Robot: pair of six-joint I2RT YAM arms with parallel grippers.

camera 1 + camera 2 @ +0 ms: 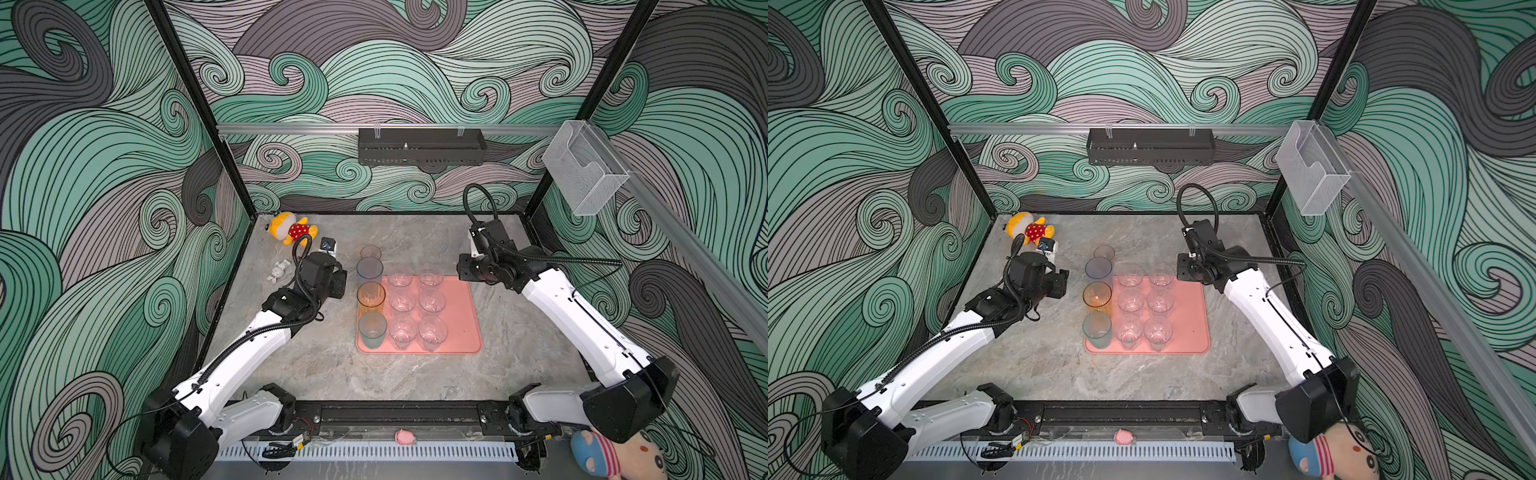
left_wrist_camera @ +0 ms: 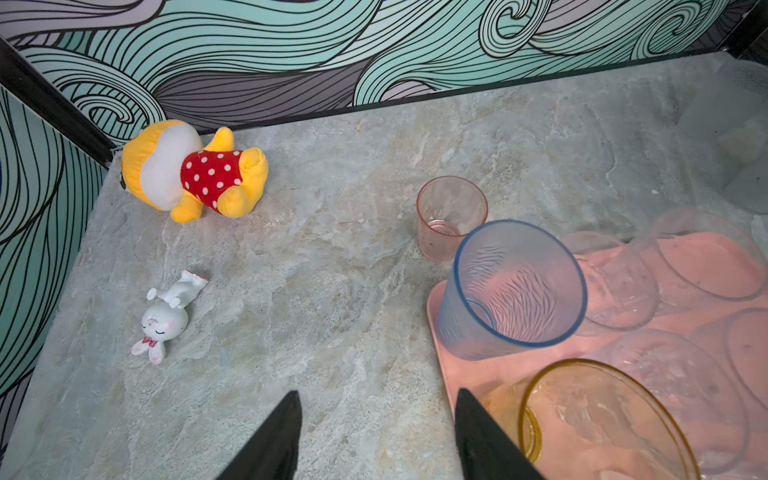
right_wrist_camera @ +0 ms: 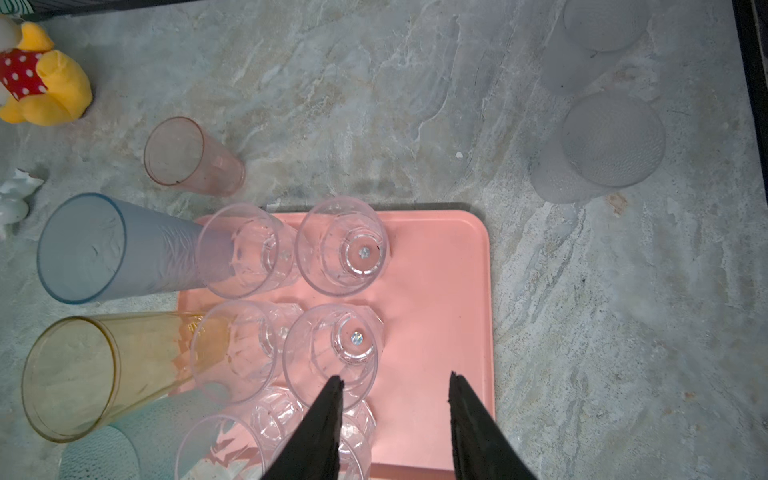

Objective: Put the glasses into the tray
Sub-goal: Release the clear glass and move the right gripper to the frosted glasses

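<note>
The salmon-pink tray (image 1: 461, 316) (image 1: 1192, 316) lies mid-table. Several small clear glasses (image 1: 431, 301) (image 3: 340, 245) stand on it in two columns. Along its left edge stand a blue-grey glass (image 1: 369, 270) (image 2: 515, 286), a yellow-orange glass (image 1: 371, 297) (image 2: 598, 424) and a teal glass (image 1: 372, 330). A small pink glass (image 1: 370, 252) (image 2: 451, 216) stands on the table behind the tray. Two frosted glasses (image 3: 611, 141) stand on the table beyond the tray's right side. My left gripper (image 1: 340, 282) (image 2: 379, 392) is open and empty beside the tray's left edge. My right gripper (image 1: 467, 268) (image 3: 395, 378) is open and empty over bare tray next to a clear glass.
A yellow plush toy (image 1: 291, 228) and a white rabbit figurine (image 1: 279, 270) lie at the back left. A black basket (image 1: 422, 145) and a clear box (image 1: 586, 166) hang on the walls. A small pink toy (image 1: 405, 436) sits on the front rail.
</note>
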